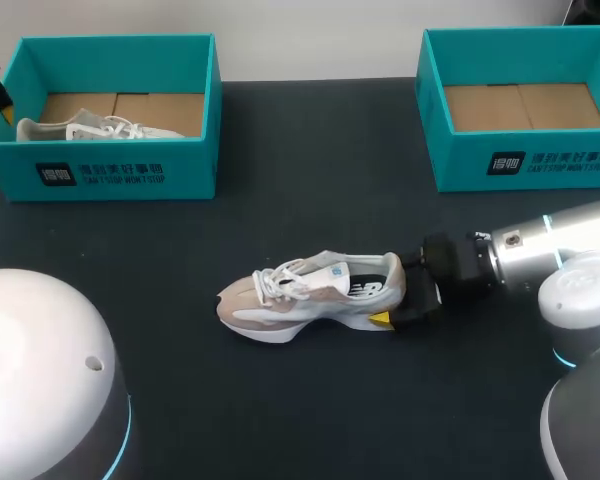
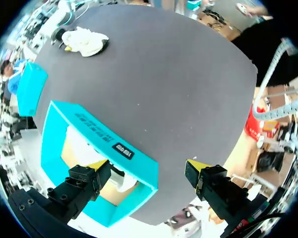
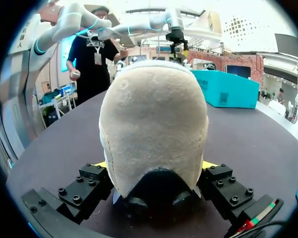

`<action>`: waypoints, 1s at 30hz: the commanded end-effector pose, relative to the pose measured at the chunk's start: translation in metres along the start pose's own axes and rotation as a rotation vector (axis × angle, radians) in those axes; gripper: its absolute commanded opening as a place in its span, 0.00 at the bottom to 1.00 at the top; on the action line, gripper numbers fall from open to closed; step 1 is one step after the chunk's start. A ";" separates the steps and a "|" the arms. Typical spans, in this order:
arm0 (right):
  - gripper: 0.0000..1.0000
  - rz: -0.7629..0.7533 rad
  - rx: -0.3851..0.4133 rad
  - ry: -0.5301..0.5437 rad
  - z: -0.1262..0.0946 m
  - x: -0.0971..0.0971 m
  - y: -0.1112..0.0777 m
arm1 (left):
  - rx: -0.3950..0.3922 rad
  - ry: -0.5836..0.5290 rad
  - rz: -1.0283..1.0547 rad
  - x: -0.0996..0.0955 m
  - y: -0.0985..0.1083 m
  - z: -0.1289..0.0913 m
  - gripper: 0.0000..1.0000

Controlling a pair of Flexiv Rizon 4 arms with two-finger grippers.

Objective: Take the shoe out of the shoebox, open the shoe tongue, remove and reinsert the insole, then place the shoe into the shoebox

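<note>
On the dark table [image 1: 310,180], right end effector [image 3: 154,166] seemingly grips the shoe [image 1: 310,290] heel; left end effector [image 2: 146,164] gapes.

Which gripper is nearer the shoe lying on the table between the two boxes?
Right. The right gripper grips the shoe at its heel, one finger on each side. The left gripper hangs open over the left shoebox, far across the table.
</note>
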State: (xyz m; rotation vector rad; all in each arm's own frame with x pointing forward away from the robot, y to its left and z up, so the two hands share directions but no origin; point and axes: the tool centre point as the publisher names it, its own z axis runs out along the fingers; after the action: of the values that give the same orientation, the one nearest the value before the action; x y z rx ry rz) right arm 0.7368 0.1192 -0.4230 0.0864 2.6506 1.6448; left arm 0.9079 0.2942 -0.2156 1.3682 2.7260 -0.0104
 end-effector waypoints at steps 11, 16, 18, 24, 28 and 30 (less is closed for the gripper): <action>0.00 0.001 0.004 -0.001 0.007 0.000 0.000 | -0.083 -0.109 -0.766 -0.046 -0.083 -0.019 1.00; 0.00 0.001 0.004 -0.001 0.007 0.000 0.000 | -0.145 -0.077 -1.109 -0.067 -0.101 -0.016 1.00; 0.00 0.001 0.004 -0.001 0.007 0.000 0.000 | -0.170 -0.053 -1.192 -0.073 -0.108 -0.015 1.00; 0.00 0.001 0.004 -0.001 0.007 0.000 0.000 | -0.170 -0.053 -1.192 -0.073 -0.108 -0.015 1.00; 0.00 0.001 0.004 -0.001 0.007 0.000 0.000 | -0.170 -0.053 -1.192 -0.073 -0.108 -0.015 1.00; 0.00 0.001 0.004 -0.001 0.007 0.000 0.000 | -0.170 -0.053 -1.192 -0.073 -0.108 -0.015 1.00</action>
State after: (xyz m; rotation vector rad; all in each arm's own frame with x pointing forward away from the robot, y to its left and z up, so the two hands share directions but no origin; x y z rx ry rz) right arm 0.7368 0.1193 -0.4230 0.0864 2.6505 1.6449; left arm 0.8631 0.1752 -0.1991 -0.1306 2.9509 0.0311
